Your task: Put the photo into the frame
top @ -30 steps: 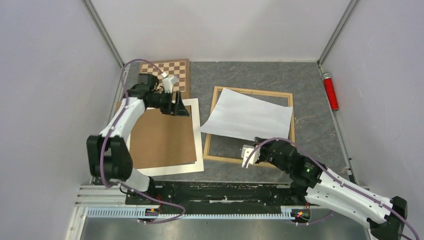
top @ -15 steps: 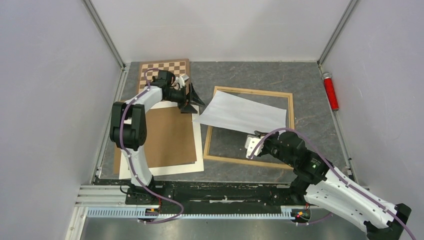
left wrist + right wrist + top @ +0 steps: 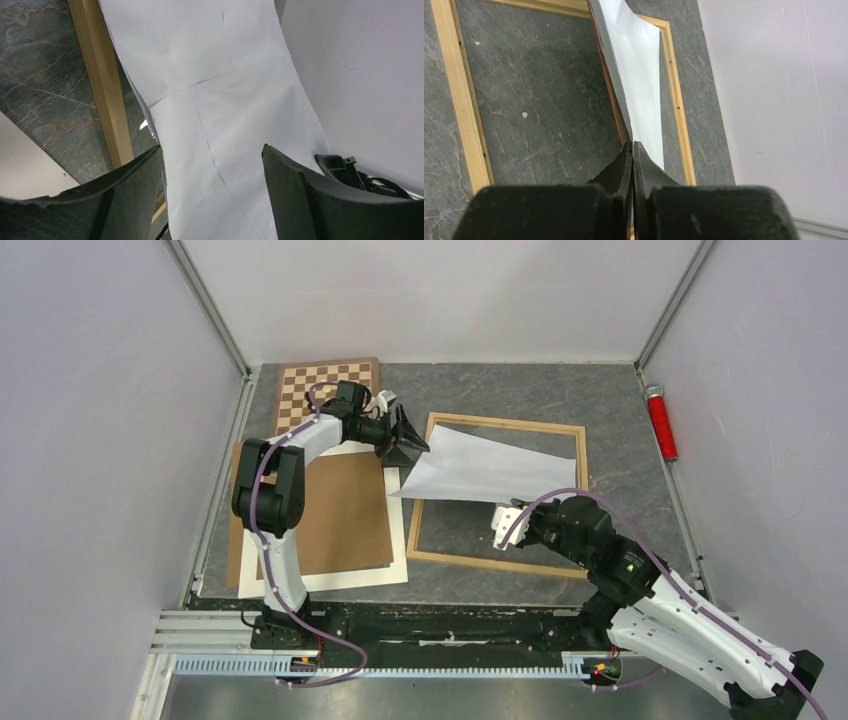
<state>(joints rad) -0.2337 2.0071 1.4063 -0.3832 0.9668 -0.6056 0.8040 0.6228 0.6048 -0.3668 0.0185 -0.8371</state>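
The photo (image 3: 480,465) shows its white back and stands tilted over the light wood frame (image 3: 470,562), with its near edge raised. My right gripper (image 3: 513,510) is shut on that near edge. In the right wrist view the sheet (image 3: 641,75) runs edge-on out of the shut gripper (image 3: 632,145), with an orange-brown printed side showing on the left, above the frame (image 3: 461,100). My left gripper (image 3: 410,448) is open at the photo's left corner. In the left wrist view the photo (image 3: 225,100) lies between the spread gripper (image 3: 212,152), beside the frame's rail (image 3: 102,90).
A checkered chessboard (image 3: 320,380) lies at the back left. A brown backing board (image 3: 330,510) rests on a white mat (image 3: 390,570) left of the frame. A red cylinder (image 3: 660,422) lies by the right wall.
My left arm has swung right from over the backing board to the photo's left corner. My right gripper has raised the photo's near edge, so the sheet stands steeper and looks narrower.
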